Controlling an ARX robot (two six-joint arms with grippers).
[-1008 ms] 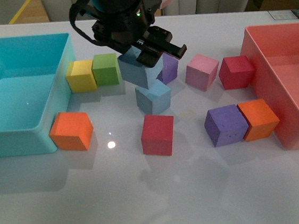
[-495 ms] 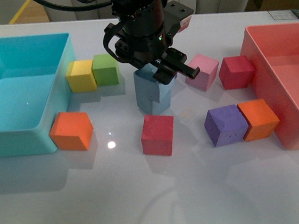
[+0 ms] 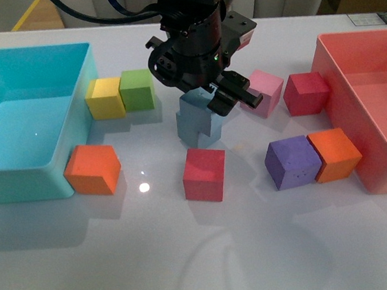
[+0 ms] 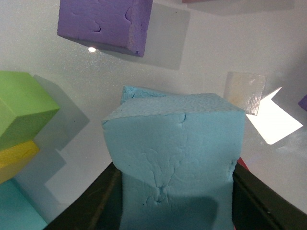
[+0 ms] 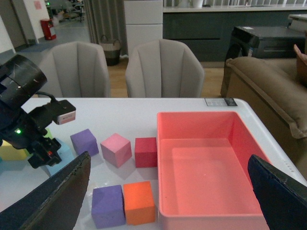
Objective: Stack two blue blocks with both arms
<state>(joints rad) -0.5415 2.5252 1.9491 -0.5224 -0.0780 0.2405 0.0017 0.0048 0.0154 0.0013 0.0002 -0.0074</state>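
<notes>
My left gripper [image 3: 207, 105] is opening to let go of a blue block [image 3: 195, 104], which it has set down right on top of the second blue block [image 3: 192, 132] near the table's middle. The left wrist view shows the upper blue block [image 4: 175, 153] filling the space between the black fingers [image 4: 249, 196], with a sliver of the lower blue block [image 4: 130, 92] showing behind it. In its own wrist view my right gripper [image 5: 169, 165] stands open, raised, facing the red bin [image 5: 206, 163], and empty. The front view does not show it.
A turquoise bin [image 3: 24, 183] stands at the left and the red bin [image 3: 362, 169] at the right. Around the stack lie yellow [image 3: 104, 99], green [image 3: 136, 90], orange [image 3: 92, 171], red [image 3: 205, 175], purple [image 3: 291, 164], pink [image 3: 265, 90] and dark red [image 3: 306, 94] cubes.
The left arm has swung right and come down with its blue block, from tilted above the other blue block to resting askew and off-centre over it.
</notes>
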